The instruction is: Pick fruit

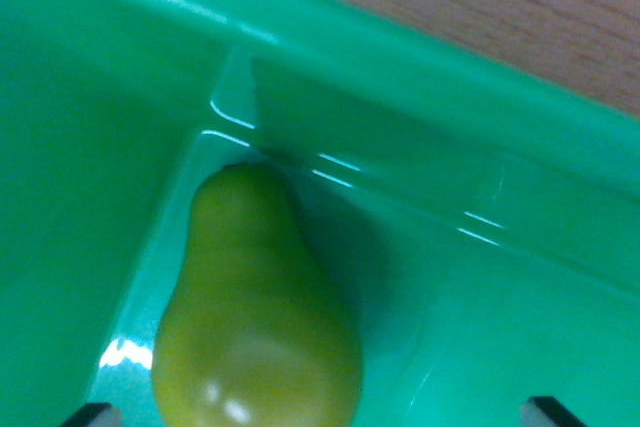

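Wrist view: a yellow-green pear lies in a green bin; jaws spread, either side of it.

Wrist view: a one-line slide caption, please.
Open pincer straddling a yellow-green pear lying in a green bin corner.

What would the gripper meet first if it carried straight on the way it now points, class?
Probably the pear: it lies in the green bin, partly between the two fingertips at the bottom edge. Depth is hard to judge from this one view.
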